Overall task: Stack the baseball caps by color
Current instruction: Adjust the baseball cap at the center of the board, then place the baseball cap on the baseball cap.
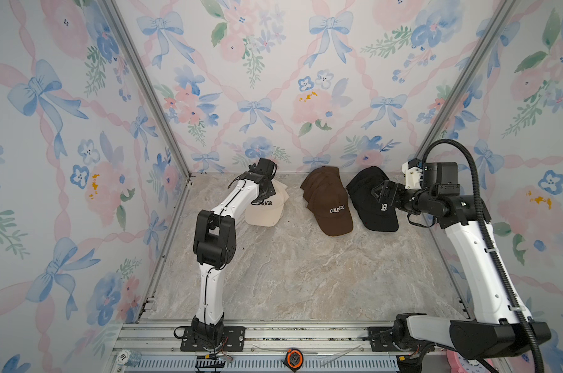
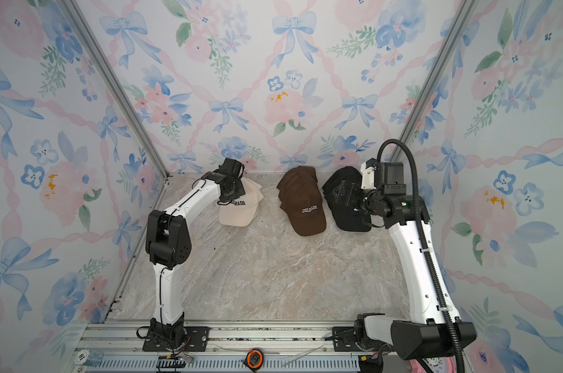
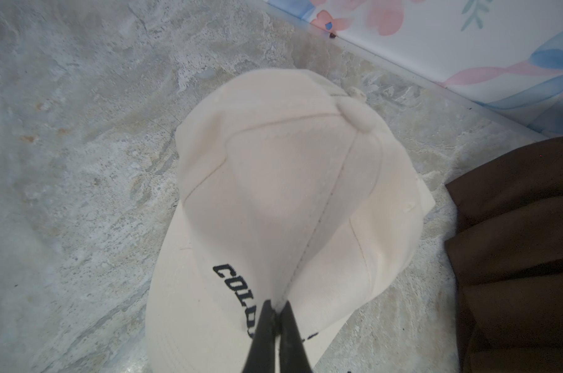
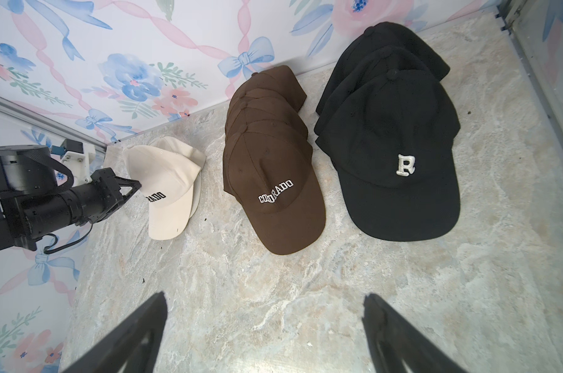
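Note:
Three piles of baseball caps lie along the back wall. Two cream caps (image 1: 268, 211) (image 4: 163, 181) overlap at the left. My left gripper (image 3: 277, 310) (image 4: 137, 186) is shut on the top cream cap (image 3: 283, 193), pinching its front seam by the dark "COLORADO" lettering. Several brown caps (image 1: 330, 202) (image 4: 270, 168) overlap in the middle and three black caps (image 1: 378, 213) (image 4: 393, 145) at the right, the front one with a white "R". My right gripper (image 1: 375, 190) (image 4: 264, 300) hovers open above the black pile, holding nothing.
Flowered walls (image 1: 79, 161) close in the marble tabletop (image 1: 289, 274) on three sides. An aluminium rail (image 1: 306, 332) with both arm bases runs along the front. An orange tape measure (image 1: 294, 358) and a small roll (image 1: 128, 357) lie on it.

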Controlling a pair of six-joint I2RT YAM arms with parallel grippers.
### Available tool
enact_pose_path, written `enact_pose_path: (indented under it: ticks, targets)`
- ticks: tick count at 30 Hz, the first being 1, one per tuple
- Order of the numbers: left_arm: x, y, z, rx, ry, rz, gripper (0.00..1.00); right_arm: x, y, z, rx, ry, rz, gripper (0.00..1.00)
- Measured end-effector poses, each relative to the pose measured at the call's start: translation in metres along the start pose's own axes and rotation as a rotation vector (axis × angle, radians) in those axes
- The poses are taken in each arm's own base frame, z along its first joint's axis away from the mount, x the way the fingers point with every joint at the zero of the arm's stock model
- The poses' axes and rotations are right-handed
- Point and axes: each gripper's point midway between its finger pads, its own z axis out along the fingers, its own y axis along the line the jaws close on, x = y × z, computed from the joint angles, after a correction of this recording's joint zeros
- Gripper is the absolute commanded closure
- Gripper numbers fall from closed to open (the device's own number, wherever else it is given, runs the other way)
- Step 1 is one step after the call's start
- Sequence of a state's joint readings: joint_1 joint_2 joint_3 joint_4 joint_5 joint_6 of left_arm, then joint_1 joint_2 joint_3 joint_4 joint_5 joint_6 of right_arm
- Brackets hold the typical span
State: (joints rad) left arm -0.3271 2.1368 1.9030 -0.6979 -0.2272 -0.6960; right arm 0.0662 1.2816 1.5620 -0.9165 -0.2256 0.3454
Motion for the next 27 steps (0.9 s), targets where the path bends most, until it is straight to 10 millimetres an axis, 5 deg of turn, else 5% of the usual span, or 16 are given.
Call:
enact_pose_path:
  ticks: [14,21,27]
  targets:
    - [-0.029,0.002,-0.081,0.081,-0.113,-0.008,1.0,0.01,0.003,-0.001,-0.005,0.006,0.042,0.04]
    - [0.001,0.015,-0.063,0.039,-0.034,0.012,1.0,0.013,0.013,0.001,-0.017,0.009,0.022,0.04]
    - [0.005,0.012,-0.051,0.034,-0.025,0.019,0.99,0.014,0.013,0.001,-0.006,0.007,0.018,0.04]
